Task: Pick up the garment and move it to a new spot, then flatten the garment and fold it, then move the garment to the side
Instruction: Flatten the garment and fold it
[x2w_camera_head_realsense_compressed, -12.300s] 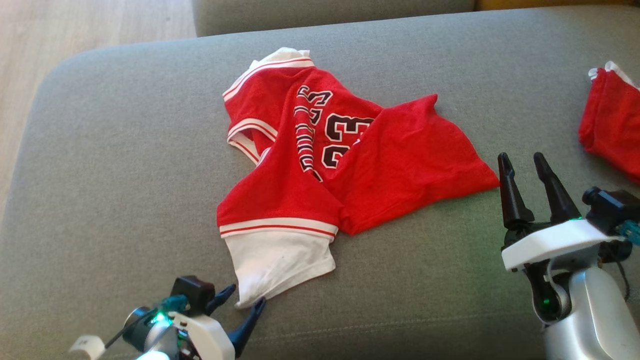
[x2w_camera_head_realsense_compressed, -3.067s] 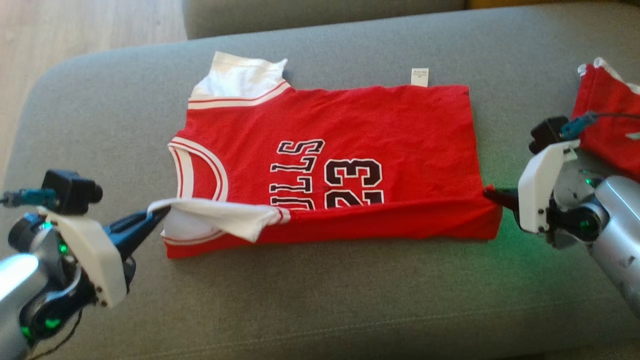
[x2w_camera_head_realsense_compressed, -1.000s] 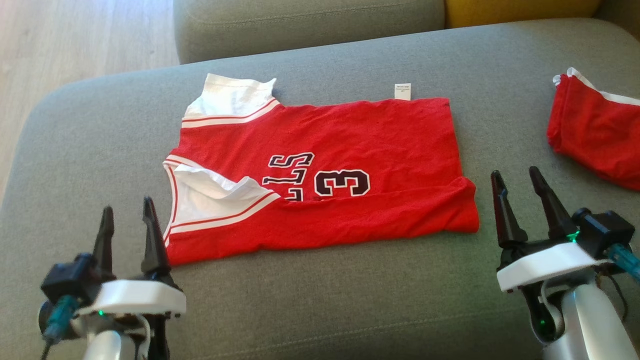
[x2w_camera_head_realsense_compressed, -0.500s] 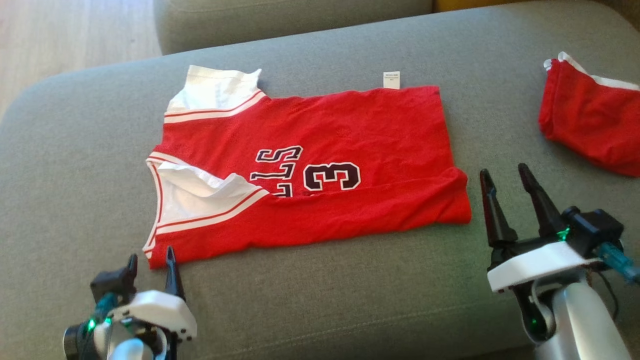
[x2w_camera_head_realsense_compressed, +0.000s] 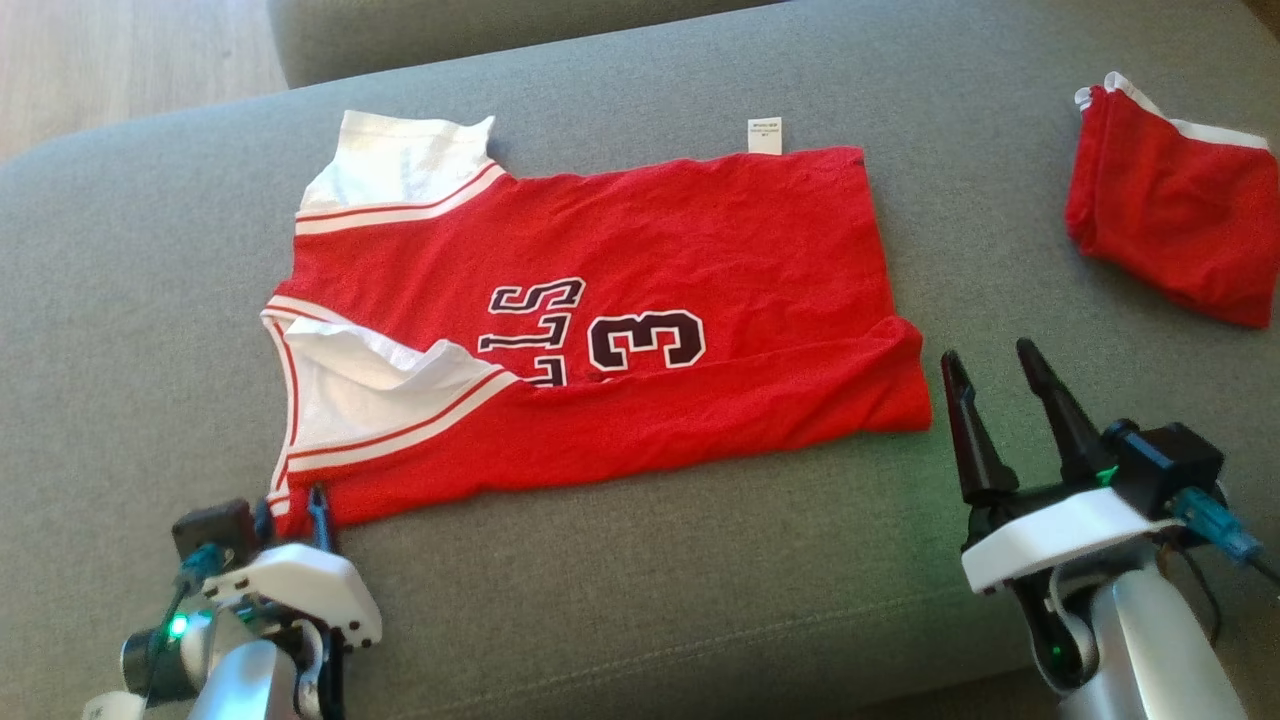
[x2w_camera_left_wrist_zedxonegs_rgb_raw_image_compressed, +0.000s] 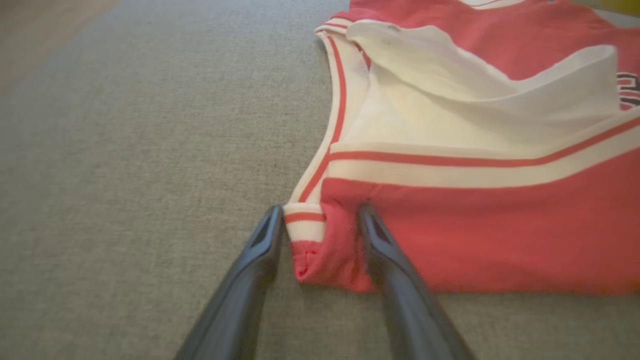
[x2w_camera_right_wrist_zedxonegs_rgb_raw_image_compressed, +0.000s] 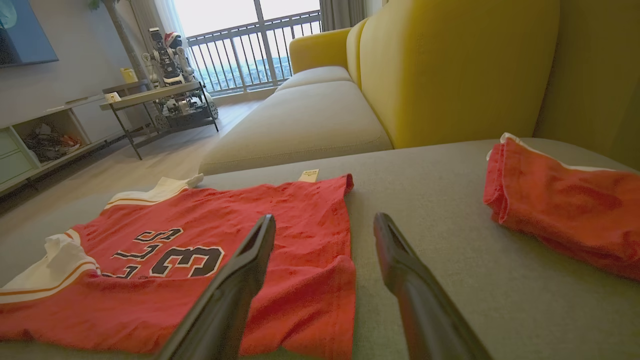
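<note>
Grey sofa seat (x2w_camera_head_realsense_compressed: 620, 600) carries the red jersey (x2w_camera_head_realsense_compressed: 640, 250), spread flat, near edge folded up over the lettering. Left tool (x2w_camera_left_wrist_zedxonegs_rgb_raw_image_compressed: 320, 216) sits low at the near-left corner, fingers apart, corner cloth between them. Right tool (x2w_camera_head_realsense_compressed: 987, 349) is open, just beside the hem end, clear of cloth. Second red cloth (x2w_camera_head_realsense_compressed: 1170, 230) lies well apart, far right.

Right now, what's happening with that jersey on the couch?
The red jersey lies flat on the grey sofa cushion, its near long edge folded over. The left gripper is open, straddling the jersey's near shoulder corner, not yet closed. The right gripper hovers open beside the hem end. Another red garment lies farther right.
</note>
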